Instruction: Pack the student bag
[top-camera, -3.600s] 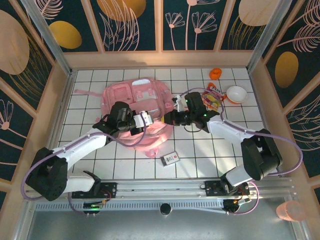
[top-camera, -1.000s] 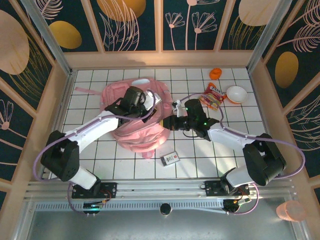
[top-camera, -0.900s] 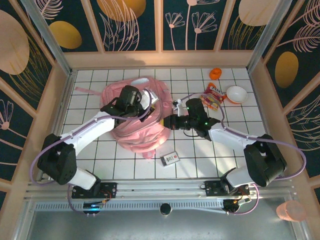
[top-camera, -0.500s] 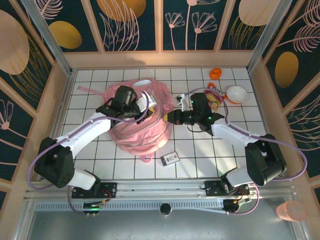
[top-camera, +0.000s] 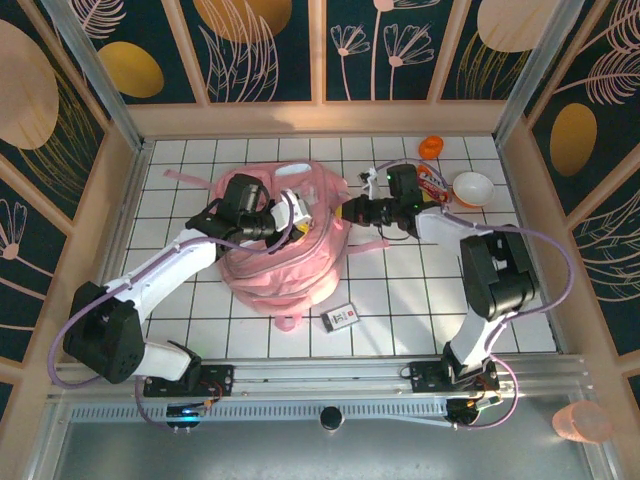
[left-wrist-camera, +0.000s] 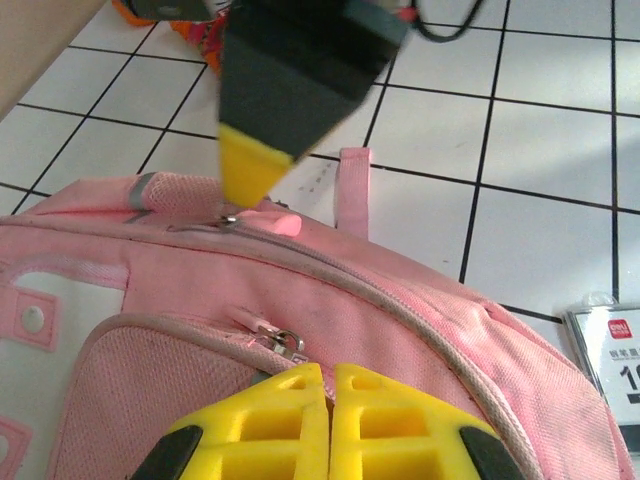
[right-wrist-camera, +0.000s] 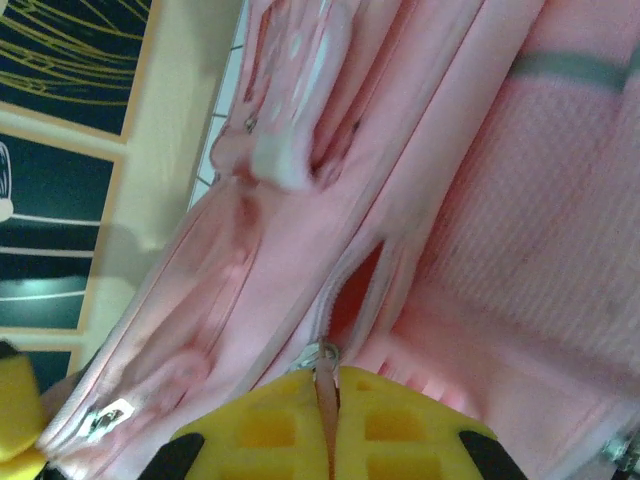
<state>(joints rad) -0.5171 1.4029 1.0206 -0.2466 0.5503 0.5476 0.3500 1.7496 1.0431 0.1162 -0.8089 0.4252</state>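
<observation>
The student bag (top-camera: 285, 255), a big soft pink backpack, lies bunched up in the middle of the tiled table. My left gripper (top-camera: 290, 217) presses on its top; in the left wrist view its yellow fingers (left-wrist-camera: 290, 410) are shut, pinching pink fabric just below a metal zip slider (left-wrist-camera: 280, 340). My right gripper (top-camera: 348, 210) is at the bag's right side. In the right wrist view it (right-wrist-camera: 328, 380) is shut on a pink zip pull (right-wrist-camera: 327, 375), and above it the zip gapes in a short slit with a red inside (right-wrist-camera: 355, 290).
A white card in a clear holder (top-camera: 341, 317) lies in front of the bag. A snack packet (top-camera: 432, 185), a white bowl (top-camera: 473, 187) and an orange object (top-camera: 430, 147) sit at the back right. Wooden walls surround the table.
The right gripper has moved away and to the right along the bag's side with the zip pull. The left gripper has risen slightly, and the bag has bunched up and turned.
</observation>
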